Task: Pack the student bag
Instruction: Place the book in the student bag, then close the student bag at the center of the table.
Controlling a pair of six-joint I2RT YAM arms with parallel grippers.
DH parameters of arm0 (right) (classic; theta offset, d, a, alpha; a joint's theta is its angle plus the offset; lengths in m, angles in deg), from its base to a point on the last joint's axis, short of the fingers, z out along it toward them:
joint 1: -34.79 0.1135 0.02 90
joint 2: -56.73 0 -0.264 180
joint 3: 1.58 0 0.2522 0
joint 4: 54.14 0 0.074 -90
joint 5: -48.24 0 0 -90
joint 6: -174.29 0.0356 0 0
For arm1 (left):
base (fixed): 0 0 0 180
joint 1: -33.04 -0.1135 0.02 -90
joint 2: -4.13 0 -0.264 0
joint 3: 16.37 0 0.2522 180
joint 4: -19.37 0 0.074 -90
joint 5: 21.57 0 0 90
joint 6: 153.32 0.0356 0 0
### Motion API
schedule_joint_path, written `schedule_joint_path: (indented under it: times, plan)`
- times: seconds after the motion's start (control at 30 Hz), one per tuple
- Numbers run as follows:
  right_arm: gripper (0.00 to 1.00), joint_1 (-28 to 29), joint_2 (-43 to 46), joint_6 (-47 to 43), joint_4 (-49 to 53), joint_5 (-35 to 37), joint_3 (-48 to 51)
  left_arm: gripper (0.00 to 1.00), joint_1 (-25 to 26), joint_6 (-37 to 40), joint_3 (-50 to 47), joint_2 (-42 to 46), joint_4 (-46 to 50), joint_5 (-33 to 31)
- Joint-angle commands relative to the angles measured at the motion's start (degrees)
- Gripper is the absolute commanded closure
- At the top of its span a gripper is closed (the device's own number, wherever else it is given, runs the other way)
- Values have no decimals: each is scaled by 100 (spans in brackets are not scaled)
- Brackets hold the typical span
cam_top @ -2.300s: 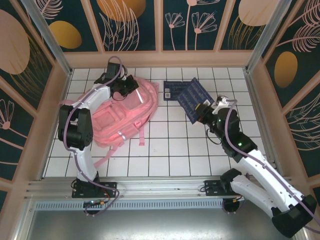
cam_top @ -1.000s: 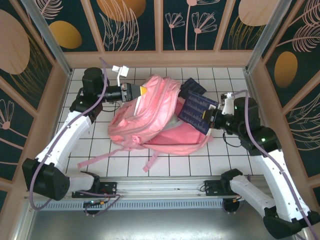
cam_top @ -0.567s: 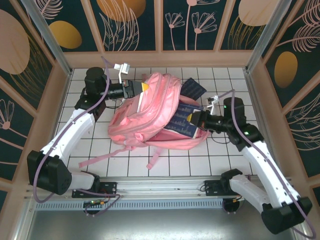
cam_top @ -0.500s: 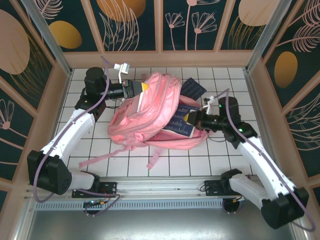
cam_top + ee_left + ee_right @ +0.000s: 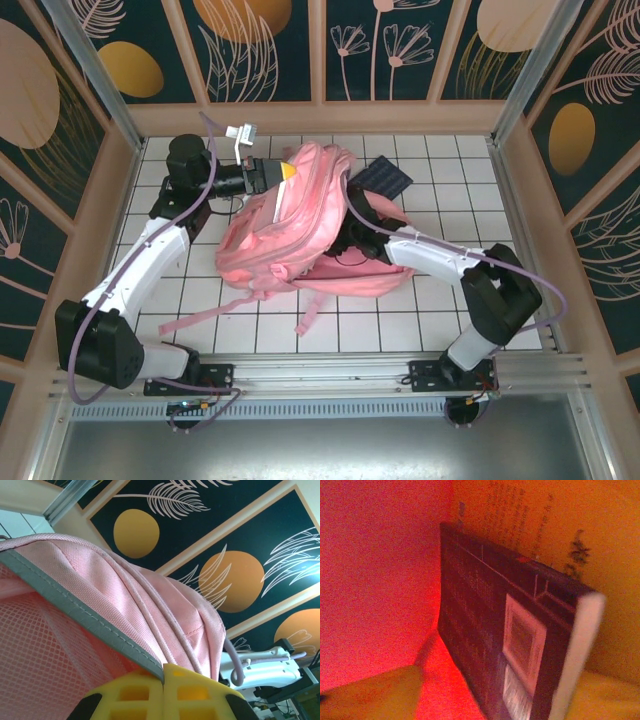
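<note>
Now pinching the top rim of the student bag (image 5: 290, 235) with the left gripper (image 5: 283, 176), jaws pressed together on the pink cloth and its grey edge strip. Most likely done to hold the mouth of the bag up and wide, to make pushing things in easy. Lying around the middle of the table (image 5: 450, 320), a bit closer to the back edge than to the front edge, with long pink straps (image 5: 200, 316) trailing toward the front left corner. Reaching into that open mouth from the right side with the right arm (image 5: 430, 250). Red and dim all around in the right wrist view, as if deep inside pink cloth. Holding the right gripper (image 5: 502, 680) there with its yellow fingers (image 5: 370, 695) spread apart, one on each side of a dark book (image 5: 485, 625) with a white page edge. Not squeezing the book, judging by the gap beside one finger. Standing on its edge and leaning on the bag's inner wall, maybe to save room for more. Resting flat on the tiles just beside the bag, toward the back edge: a second dark blue book (image 5: 386, 180), probably the next to go in.
</note>
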Motion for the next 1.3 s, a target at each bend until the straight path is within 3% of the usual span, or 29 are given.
schedule_joint_path:
  times: [0.0, 0.03, 0.2, 0.4, 0.53, 0.63, 0.87, 0.97, 1.1, 1.2, 1.27]
  plan:
    - [10, 10, 456, -305, -46, 846, -247, 100, -5, 388, 313, 275, -869, 87]
    - [2, -6, 612, -451, 83, 974, -230, 100, -17, 416, 300, 272, -838, 66]
    - [1, -322, 1464, -884, 531, 954, 25, 100, -123, 870, 264, 292, -206, -307]
    - [7, -416, 2685, -1552, 1344, 2788, 265, 100, -599, 1476, 157, 327, 1208, -1693]
    - [10, -731, 2830, -1877, 1836, 3464, 97, 100, -903, 1847, 35, 180, 1758, -2528]
    - [10, -1118, 2663, -1910, 2007, 3691, -53, 100, -1075, 1871, -74, 166, 1880, -3011]
    - [9, -2026, 1816, -1793, 1341, 3419, -178, 100, -1149, 2006, 298, 61, 2329, -4113]
    - [10, -2331, 1344, -1646, 1016, 3231, -331, 100, -1154, 1931, 377, -137, 2256, -4405]
    - [12, -2684, 468, -1672, 912, 3023, -746, 100, -1165, 1834, 528, -526, 2057, -4346]
    - [24, -2936, -161, -1579, 537, 2627, -849, 100, -1167, 1837, 707, -931, 1985, -4360]
    - [41, -3022, -746, -1575, 559, 2149, -1186, 100, -1167, 1848, 873, -1196, 1957, -4433]
